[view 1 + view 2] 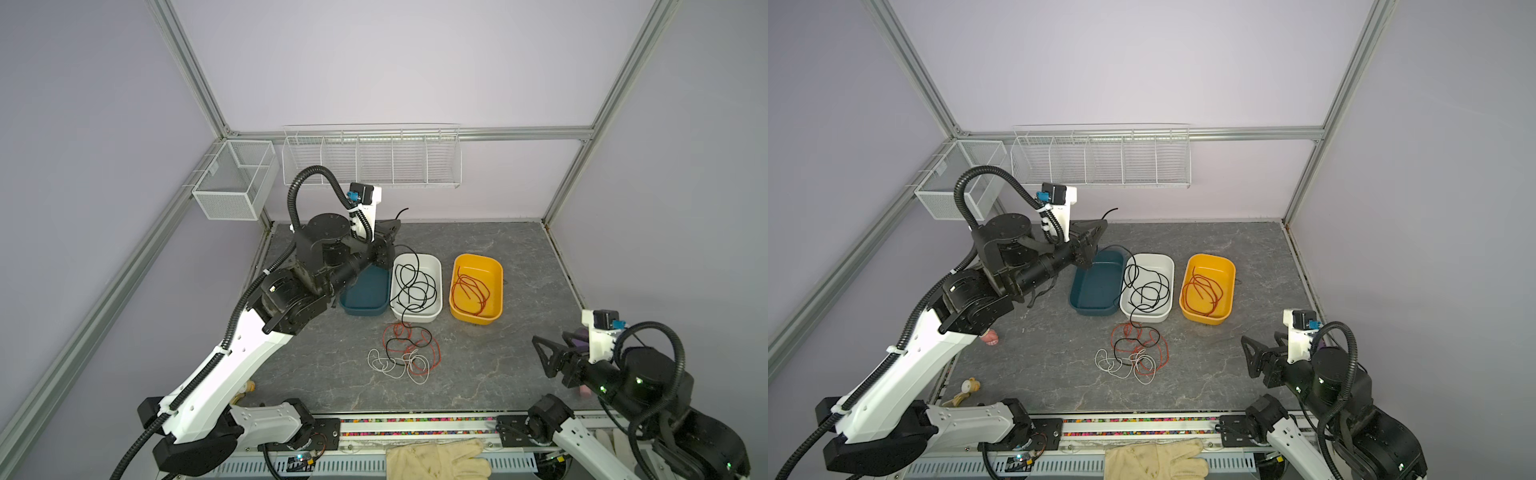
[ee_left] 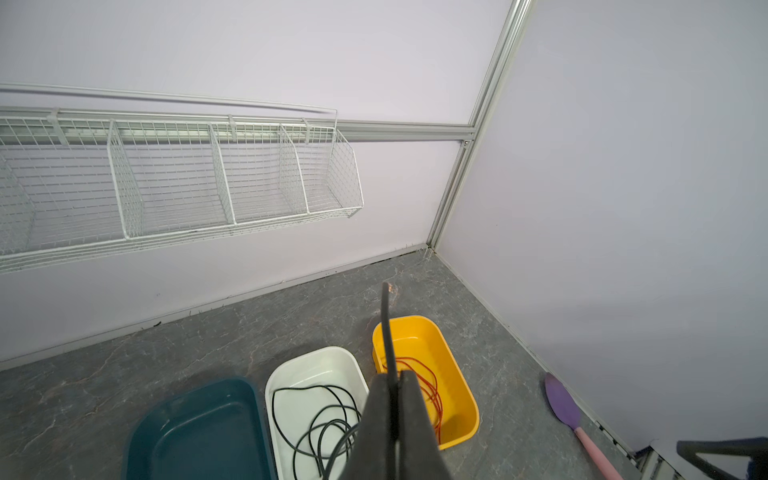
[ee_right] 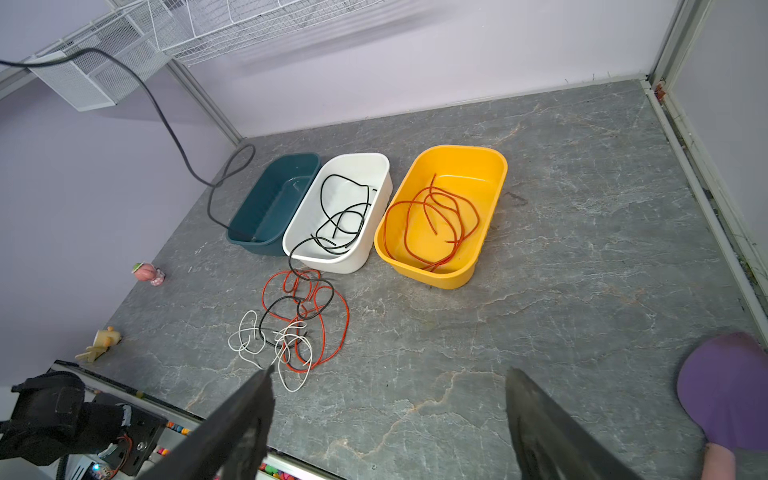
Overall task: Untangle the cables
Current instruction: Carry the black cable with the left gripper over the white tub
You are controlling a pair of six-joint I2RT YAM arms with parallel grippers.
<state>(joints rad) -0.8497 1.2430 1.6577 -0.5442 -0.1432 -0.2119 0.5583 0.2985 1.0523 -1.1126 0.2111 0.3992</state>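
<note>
Left gripper (image 1: 1103, 225), held high at the far left up beyond the teal bin (image 1: 1092, 311), has its jaws pressed together on a black cable (image 2: 387, 328), whose short free end pokes out past the tips. From the pinch the cable appears to drop into the white bin (image 1: 1144, 318) and coil there. A black strand then spills over that bin's near rim into the tangle (image 3: 305, 309) on the table (image 3: 540, 249), where it loops through a red cable (image 3: 347, 326) and a white cable (image 3: 292, 390). The other red cable (image 3: 432, 216) lies alone in the yellow bin (image 3: 432, 277) (that one looks sorted).

Right gripper (image 1: 543, 358) hovers at the near right, jaws spread wide and holding nothing, tips aimed left.

The next move turns on where the tangle sits. It lies left of the right gripper and a little farther out, and about as far from it as from the left gripper, which is raised beyond the bins. The black strand runs far-to-near from bin to tangle. Freeing it probably means drawing it up and toward the far side, while the right arm steadies the red and white loops.
</note>
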